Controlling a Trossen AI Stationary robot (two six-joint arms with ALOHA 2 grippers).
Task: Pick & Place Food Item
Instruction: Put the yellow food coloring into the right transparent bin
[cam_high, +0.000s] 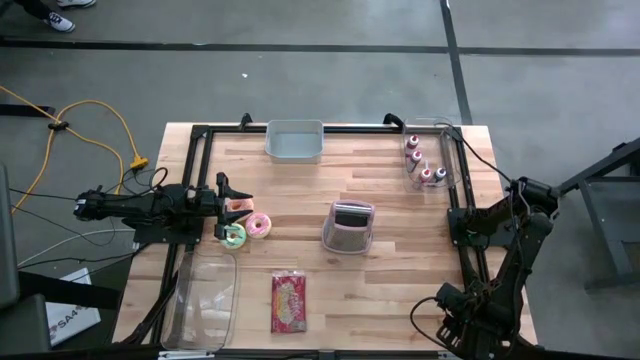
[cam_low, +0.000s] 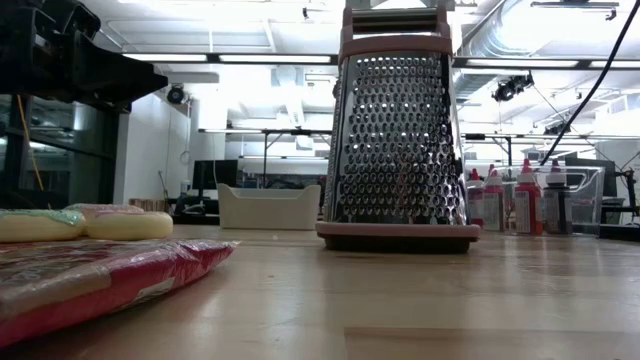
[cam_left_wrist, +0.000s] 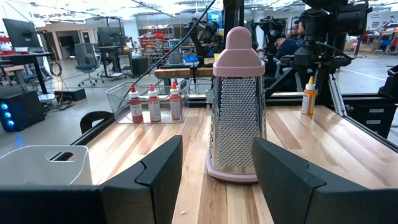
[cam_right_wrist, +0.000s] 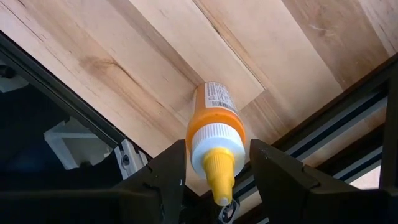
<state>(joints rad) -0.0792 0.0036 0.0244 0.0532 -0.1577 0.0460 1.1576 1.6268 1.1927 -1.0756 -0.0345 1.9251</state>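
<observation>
An orange squeeze bottle (cam_right_wrist: 214, 102) with a yellow nozzle stands by the table's right edge. My right gripper (cam_right_wrist: 217, 155) points down over it and is part open. The left wrist view shows the bottle (cam_left_wrist: 308, 96) beneath that arm. In the high view the right arm (cam_high: 480, 225) covers it. My left gripper (cam_high: 237, 195) waits level at the left edge, open (cam_left_wrist: 217, 162), with nothing between its fingers. A pink donut (cam_high: 260, 225) and a green one (cam_high: 233, 235) lie flat on the table just in front of it. My right gripper does not yet pinch the bottle's white cap collar (cam_right_wrist: 198, 140), just under the yellow nozzle, between its two fingers. The fingers come from above and point down. The bottle stays upright, and its base looks set on the wood beside the black frame rail (cam_right_wrist: 323, 143).
A pink-trimmed box grater (cam_high: 348, 228) stands mid-table. A red food packet (cam_high: 288, 302) lies near the front edge. A grey bin (cam_high: 295, 140) sits at the far edge, a clear box of red-capped bottles (cam_high: 428, 160) at far right, and a clear tub (cam_high: 200, 300) at front left.
</observation>
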